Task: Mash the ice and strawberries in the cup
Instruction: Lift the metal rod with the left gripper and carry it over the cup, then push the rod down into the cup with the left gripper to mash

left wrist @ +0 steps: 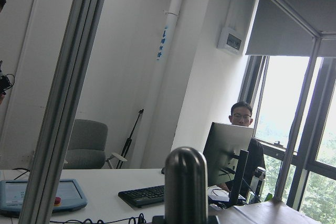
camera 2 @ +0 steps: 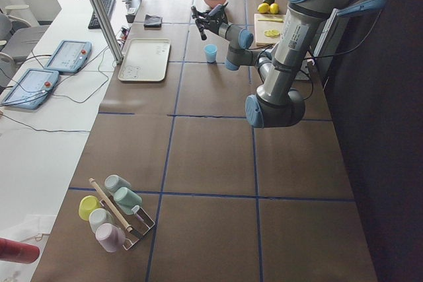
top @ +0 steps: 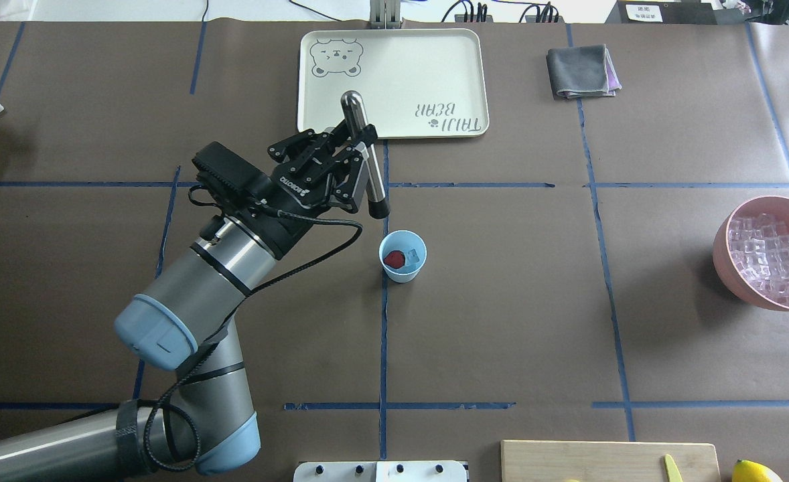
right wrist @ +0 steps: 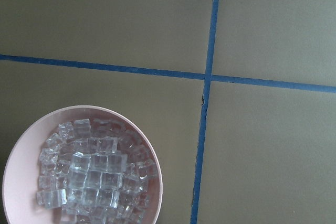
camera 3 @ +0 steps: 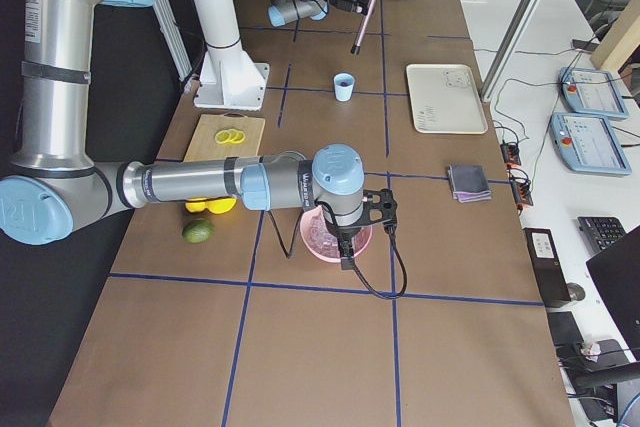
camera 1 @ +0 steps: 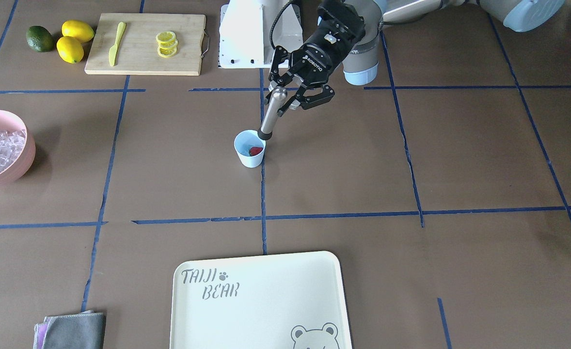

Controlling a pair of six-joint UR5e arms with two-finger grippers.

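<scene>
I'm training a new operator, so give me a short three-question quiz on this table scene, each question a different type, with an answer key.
1. True or false: the left end effector is shut on the metal muddler.
2. What lies in the cup? A: lemon slices. B: a strawberry and an ice cube. C: a knife.
3. Fill in: the heap of ice lies in the pink ____.

Key: 1 true; 2 B; 3 bowl.
</scene>
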